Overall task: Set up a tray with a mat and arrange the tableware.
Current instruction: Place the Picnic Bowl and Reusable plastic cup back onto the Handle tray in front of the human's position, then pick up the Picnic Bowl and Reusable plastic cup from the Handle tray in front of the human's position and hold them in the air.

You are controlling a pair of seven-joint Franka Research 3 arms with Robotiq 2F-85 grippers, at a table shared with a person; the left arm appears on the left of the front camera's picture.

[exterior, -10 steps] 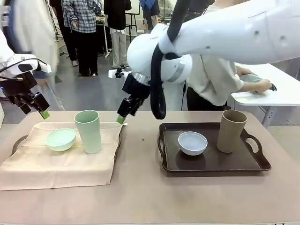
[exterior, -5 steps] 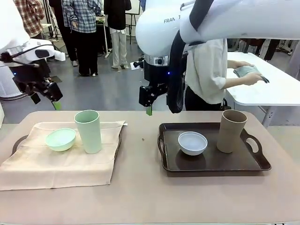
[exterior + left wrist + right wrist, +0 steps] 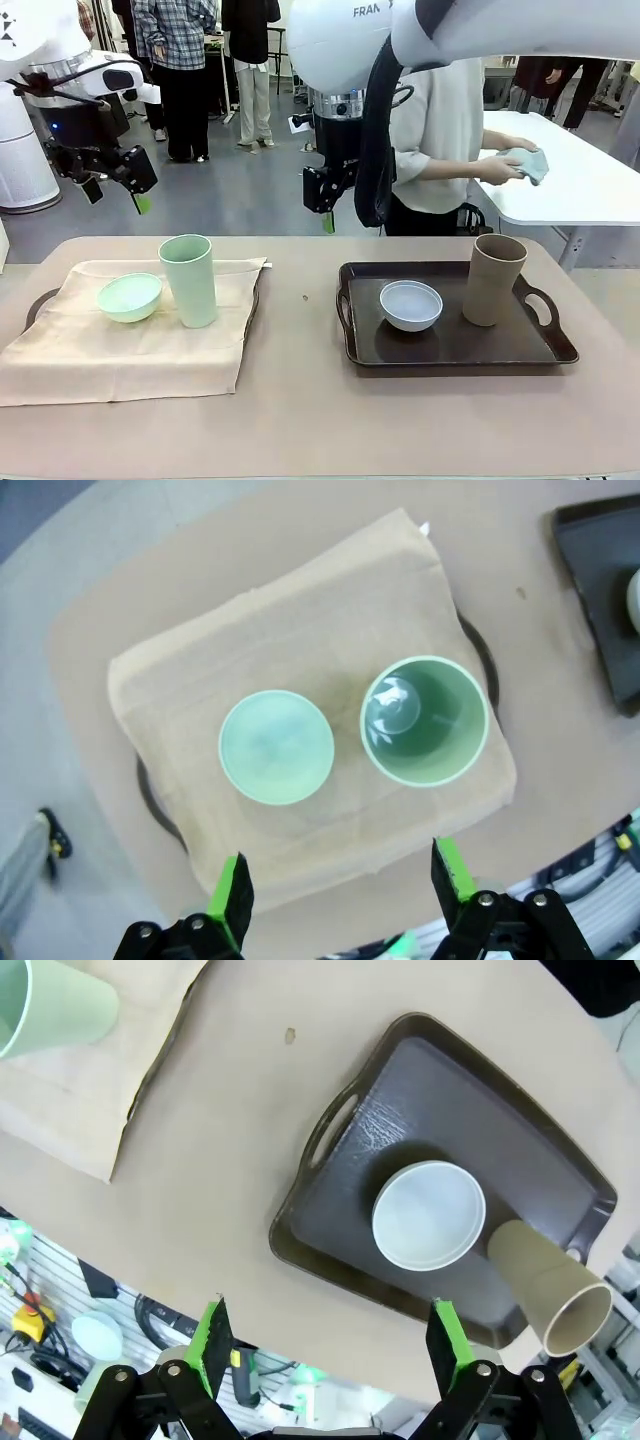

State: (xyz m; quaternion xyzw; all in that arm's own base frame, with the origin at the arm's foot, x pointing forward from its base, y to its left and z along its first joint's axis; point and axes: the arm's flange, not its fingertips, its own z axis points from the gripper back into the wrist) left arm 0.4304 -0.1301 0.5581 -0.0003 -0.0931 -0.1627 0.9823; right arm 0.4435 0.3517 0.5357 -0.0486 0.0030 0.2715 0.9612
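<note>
On the table (image 3: pixel 300 430) we see two trays. The left tray (image 3: pixel 33 305) looks finished: a beige mat (image 3: pixel 120 355) covers it, and on the mat stand the green cup (image 3: pixel 188 280) and, just left of it, the green bowl (image 3: pixel 130 297). The right tray (image 3: pixel 450 350) is bare and dark, yet it carries the tan cup (image 3: pixel 493 280) at its far right and the white bowl (image 3: pixel 411 305) near its middle. We judge the work about half done: that tray lacks a mat, and its two pieces would have to come off first. At a far table a person's hand (image 3: pixel 497 170) holds a pale cloth (image 3: pixel 527 160), perhaps the second mat. Both arms hang high over the far edge, the left gripper (image 3: pixel 115 195) over the left side, the right gripper (image 3: pixel 322 205) near the middle. Each has its jaws spread wide and carries nothing. We count two trays, one mat, two cups, two bowls.
</note>
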